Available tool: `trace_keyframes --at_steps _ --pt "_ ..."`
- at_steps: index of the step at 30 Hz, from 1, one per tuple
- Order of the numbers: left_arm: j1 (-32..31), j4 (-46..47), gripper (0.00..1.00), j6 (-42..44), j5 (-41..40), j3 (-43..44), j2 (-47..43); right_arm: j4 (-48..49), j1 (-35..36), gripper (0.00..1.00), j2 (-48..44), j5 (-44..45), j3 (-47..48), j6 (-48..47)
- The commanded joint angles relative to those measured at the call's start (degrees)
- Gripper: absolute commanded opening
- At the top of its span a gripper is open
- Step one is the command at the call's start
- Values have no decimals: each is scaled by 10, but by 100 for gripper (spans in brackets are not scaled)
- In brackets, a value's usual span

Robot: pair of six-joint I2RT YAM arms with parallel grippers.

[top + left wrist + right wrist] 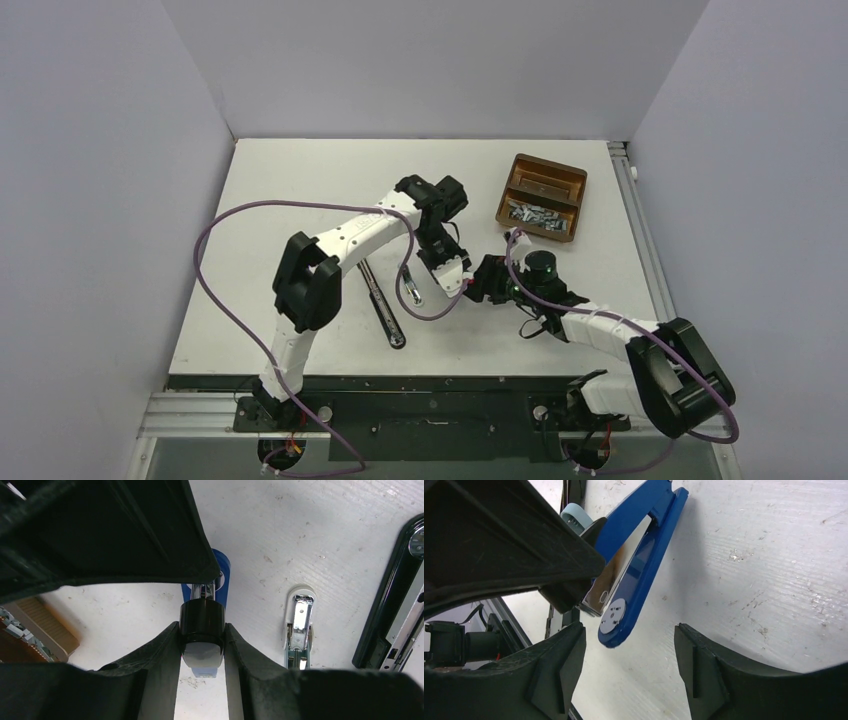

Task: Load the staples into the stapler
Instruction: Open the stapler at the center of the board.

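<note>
Staplers, three. Blue stapler [646, 575]: hinged open, top arm's front end clamped in left pincer [202, 635]. White stapler [298, 625] and long black stapler [382, 605]: lying on worktop [300, 180]. Right pincer [629, 640]: spread wide, empty, straddling the blue stapler's free end. Tray [548, 163], one, two compartments. Staples [535, 213]: heaped in its near compartment.

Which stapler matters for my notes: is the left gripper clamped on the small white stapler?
No: the left gripper is clamped on the opened blue stapler; the small white stapler lies free beside it, per the left wrist view.
</note>
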Motion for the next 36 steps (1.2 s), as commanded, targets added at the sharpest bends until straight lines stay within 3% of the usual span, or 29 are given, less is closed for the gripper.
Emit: trace_keyframes --at_steps 1,4,8,13,17,29,36 --pt "-6 -5 10 11 41 9 -47 56 2 59 18 -26 30 6" --pt "-8 -3 8 11 45 8 -51 78 2 49 33 -31 31 21" --pt "-9 7 5 8 55 6 -54 105 4 27 50 -38 28 45" --pt "-8 30 0 0 64 2 -62 128 5 21 66 -35 6 57" --pt "-6 42 0 -10 74 3 -71 150 5 9 75 -19 -13 67" --pt "39 51 0 -34 86 2 -90 75 5 8 59 83 -48 49" --pt "88 53 0 -40 77 24 -70 45 6 8 53 76 -63 35"
